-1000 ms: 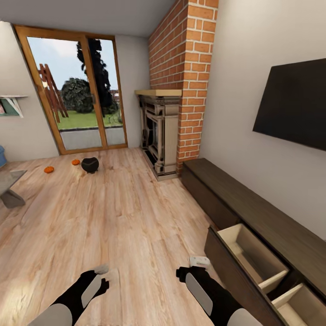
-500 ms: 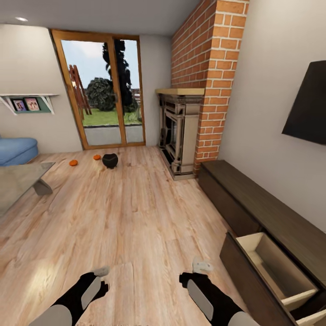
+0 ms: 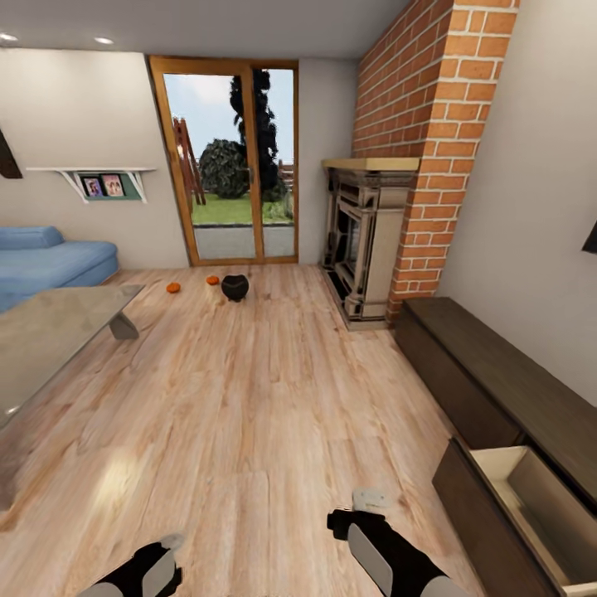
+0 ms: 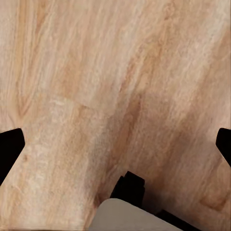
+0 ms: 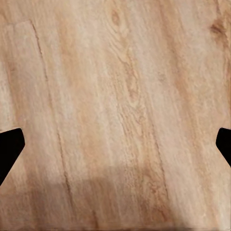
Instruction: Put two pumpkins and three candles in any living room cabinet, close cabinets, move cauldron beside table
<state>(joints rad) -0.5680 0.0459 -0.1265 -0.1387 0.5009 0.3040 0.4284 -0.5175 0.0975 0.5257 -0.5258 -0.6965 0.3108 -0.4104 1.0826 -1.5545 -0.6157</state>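
Both pumpkins and the cauldron lie on the floor far ahead and slightly left by the glass door, well apart from either wide-open, empty gripper, the left gripper marginally nearer.

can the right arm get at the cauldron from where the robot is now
Probably not. The cauldron sits far across the floor by the glass door, while the right pincer hangs close to the robot. Nothing blocks the way; the base must drive closer.
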